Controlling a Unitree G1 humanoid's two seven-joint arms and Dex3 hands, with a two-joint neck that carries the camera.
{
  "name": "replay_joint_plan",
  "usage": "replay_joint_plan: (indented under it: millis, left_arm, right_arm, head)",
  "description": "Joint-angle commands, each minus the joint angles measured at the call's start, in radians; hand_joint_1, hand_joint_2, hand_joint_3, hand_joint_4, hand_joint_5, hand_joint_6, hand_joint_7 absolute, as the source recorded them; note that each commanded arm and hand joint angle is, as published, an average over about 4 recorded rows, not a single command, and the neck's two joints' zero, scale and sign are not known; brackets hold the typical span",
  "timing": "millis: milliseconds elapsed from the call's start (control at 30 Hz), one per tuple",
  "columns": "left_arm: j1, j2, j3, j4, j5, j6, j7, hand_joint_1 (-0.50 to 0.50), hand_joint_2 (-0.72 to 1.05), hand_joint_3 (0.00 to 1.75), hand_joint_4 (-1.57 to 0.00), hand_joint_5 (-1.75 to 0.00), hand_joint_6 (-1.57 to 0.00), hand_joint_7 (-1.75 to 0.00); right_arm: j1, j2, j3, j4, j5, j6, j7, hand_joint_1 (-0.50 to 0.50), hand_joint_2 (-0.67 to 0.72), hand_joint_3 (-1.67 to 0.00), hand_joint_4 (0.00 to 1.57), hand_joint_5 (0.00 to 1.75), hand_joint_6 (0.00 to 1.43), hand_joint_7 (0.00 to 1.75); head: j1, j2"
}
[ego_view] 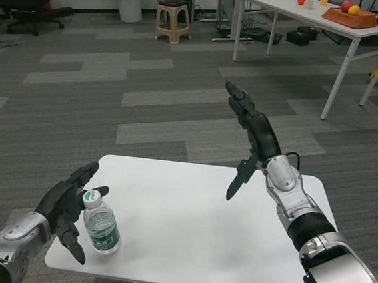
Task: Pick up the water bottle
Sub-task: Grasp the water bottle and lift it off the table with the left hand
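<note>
Clear water bottle: standing upright near the near-left corner of the white table.
Left hand: fingers spreading beside the bottle, one touching its cap, not grasping.
Right hand: hovering over the far right, fingers extended, holding nothing.

One head view, looking forward and down; white table near below.

The water bottle is flanked closely on its left by the left hand, whose fingers are spread beside it. Its right side is left unobstructed across the white counter. The right hand is held well apart above the counter.
</note>
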Motion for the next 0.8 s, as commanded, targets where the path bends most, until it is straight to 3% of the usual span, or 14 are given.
replay_joint_plan:
  millis: [33, 133, 800]
  left_arm:
    - [-0.022, -0.001, -0.009, 0.022, -0.002, -0.014, 0.004, -0.5, -0.55, 0.09, 0.0, -0.59, 0.0, 0.0]
    - [-0.022, -0.003, -0.009, 0.03, -0.002, -0.015, 0.007, -0.5, -0.55, 0.09, 0.0, -0.51, 0.0, 0.0]
    - [-0.074, -0.029, -0.062, 0.142, -0.002, -0.016, 0.038, -0.5, -0.55, 0.09, 0.0, -0.51, 0.0, 0.0]
  right_arm:
    - [0.008, -0.009, 0.003, -0.016, 0.002, -0.007, -0.004, -0.38, 0.53, 0.0, 0.0, 0.0, 0.0, 0.0]
    - [0.011, -0.011, 0.003, -0.02, 0.002, -0.007, -0.004, -0.38, 0.53, 0.0, 0.0, 0.0, 0.0, 0.0]
    - [0.023, -0.013, 0.008, -0.039, 0.002, -0.007, -0.004, -0.38, 0.53, 0.0, 0.0, 0.0, 0.0, 0.0]
  head:
    - [0.001, 0.002]
    - [0.003, 0.005]
    - [0.007, 0.009]
